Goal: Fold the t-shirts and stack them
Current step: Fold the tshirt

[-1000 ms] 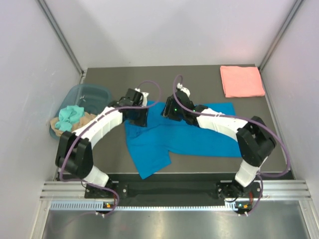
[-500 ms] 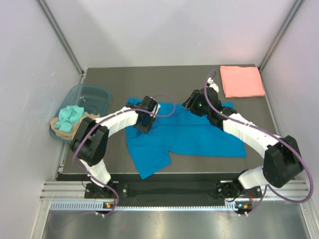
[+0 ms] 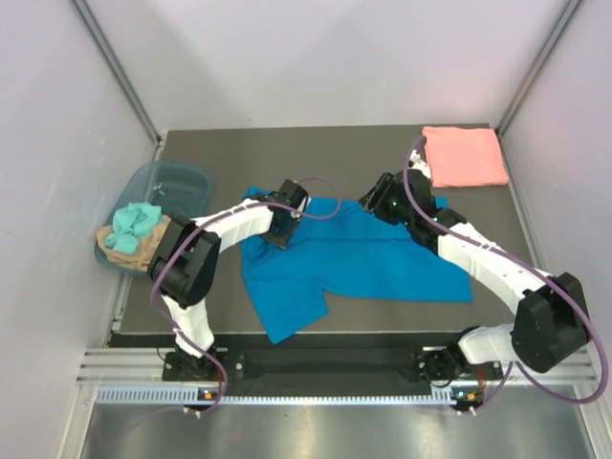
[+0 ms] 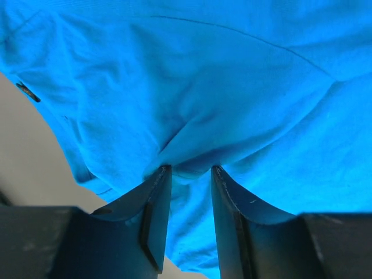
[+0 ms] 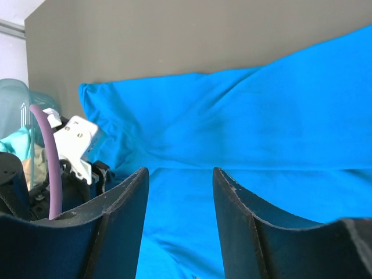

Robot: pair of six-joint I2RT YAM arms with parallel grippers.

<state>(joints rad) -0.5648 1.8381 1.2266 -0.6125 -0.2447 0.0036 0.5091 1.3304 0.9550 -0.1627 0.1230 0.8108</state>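
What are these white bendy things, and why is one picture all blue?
They are two robot arms bolted to a table. The big picture looks down from above. The other two come from small cameras on each wrist, the left one so close that the blue t-shirt nearly fills it. It lies partly folded. A pink t-shirt lies folded in the far right corner, and a tub of cloths sits at the left. The left fingers press on the blue t-shirt, cloth bunched between them; the right fingers hang open above it. Neither pair is shut.
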